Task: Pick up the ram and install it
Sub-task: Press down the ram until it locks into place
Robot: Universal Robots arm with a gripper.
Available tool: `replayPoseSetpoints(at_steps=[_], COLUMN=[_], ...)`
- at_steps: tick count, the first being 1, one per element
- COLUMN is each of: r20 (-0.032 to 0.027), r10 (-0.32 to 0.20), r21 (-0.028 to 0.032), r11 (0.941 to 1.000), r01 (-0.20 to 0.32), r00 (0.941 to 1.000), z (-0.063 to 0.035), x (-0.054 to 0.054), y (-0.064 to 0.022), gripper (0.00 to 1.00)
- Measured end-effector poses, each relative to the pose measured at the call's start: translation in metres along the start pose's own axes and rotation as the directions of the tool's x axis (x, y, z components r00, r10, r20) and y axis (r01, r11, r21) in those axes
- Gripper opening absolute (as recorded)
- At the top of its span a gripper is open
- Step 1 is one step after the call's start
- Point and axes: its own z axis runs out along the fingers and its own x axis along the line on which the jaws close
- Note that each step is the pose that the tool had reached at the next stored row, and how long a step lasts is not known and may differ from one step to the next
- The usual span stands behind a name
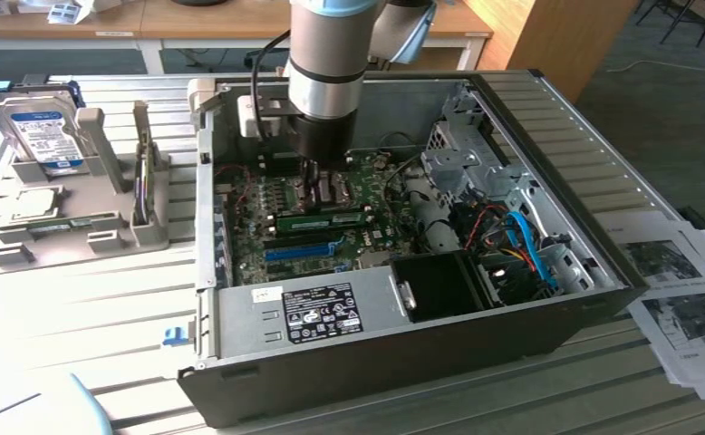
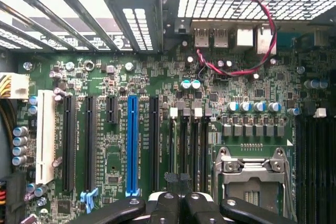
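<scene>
Inside the computer case [image 1: 365, 362]: a green motherboard [image 1: 262, 258], a grey power supply [image 1: 316, 313] with a label, wires and a black fan box.
Ram [image 1: 324, 219]: a thin green stick with dark chips. It sits on its edge on the motherboard, in the middle of the exterior view, just above the blue slot [image 1: 298, 251].
Ram's long side: it runs left to right across the exterior view, tipped up a little at the right end.
Gripper [image 1: 319, 186]: it hangs just above the ram. I cannot tell if it touches it.
Fingers [image 2: 163, 208]: pressed together, with nothing between them.
Grey rack [image 1: 38, 245]: at the exterior view's left, outside the case. A hard drive [image 1: 41, 131] stands up in it.
</scene>
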Motion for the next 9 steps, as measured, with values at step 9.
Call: replayPoseSetpoints(at_steps=[9], r20=[-0.0001], r10=[0.0], r21=[-0.0001], r11=[1.0], r01=[0.0], r00=[1.0], z=[0.0], x=[0.0001], y=[0.0002], gripper=[0.09])
